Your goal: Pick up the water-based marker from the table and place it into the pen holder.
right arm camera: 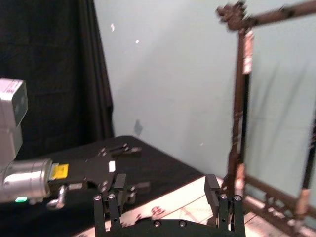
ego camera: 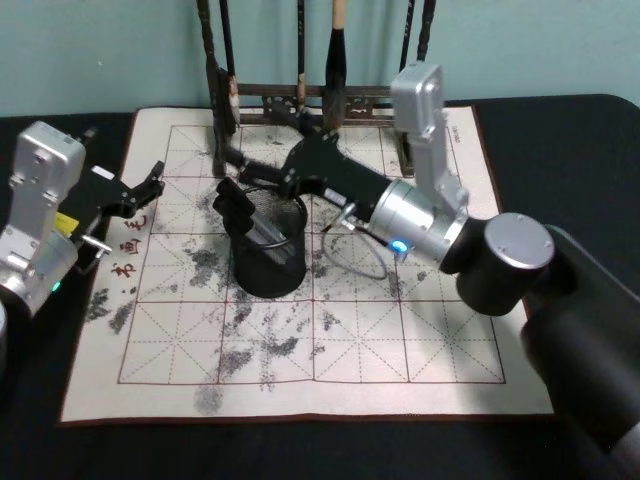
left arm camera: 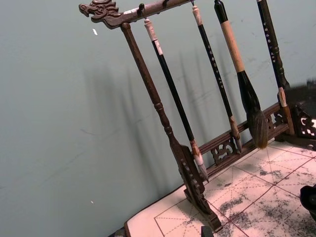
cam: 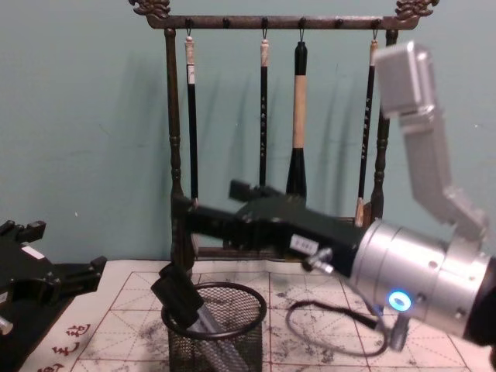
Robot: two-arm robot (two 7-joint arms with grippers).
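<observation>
Black wire-mesh pen holder (ego camera: 268,250), a short round cup with a solid rim, stands at centre-left of the head view on the white calligraphy mat with a red grid and grey ink stains (ego camera: 420,345) that overlies the black tabletop (ego camera: 560,130). The grey-barrelled water-based marker (cam: 203,319) leans inside the cup, its dark upper end rising past the rim at the left. The right gripper (ego camera: 237,178), at the end of the black and silver right arm that crosses the middle of the head view, hovers just above and behind the cup; its fingers stand apart and hold nothing, as the right wrist view shows along its lower edge (right arm camera: 168,190). The left gripper (ego camera: 152,182) rests at the left edge of the head view, over the mat's border, its fingers spread and empty. Along the top of the chest view, a tall dark wooden brush rack (cam: 172,132) with hanging brushes stands behind the cup.

Judged from this layout, the placing step is at its close: the marker is in the holder and released. The next move calls for drawing the right gripper away to the right, at about the same height, without knocking the marker's protruding end or the cup's rim.
</observation>
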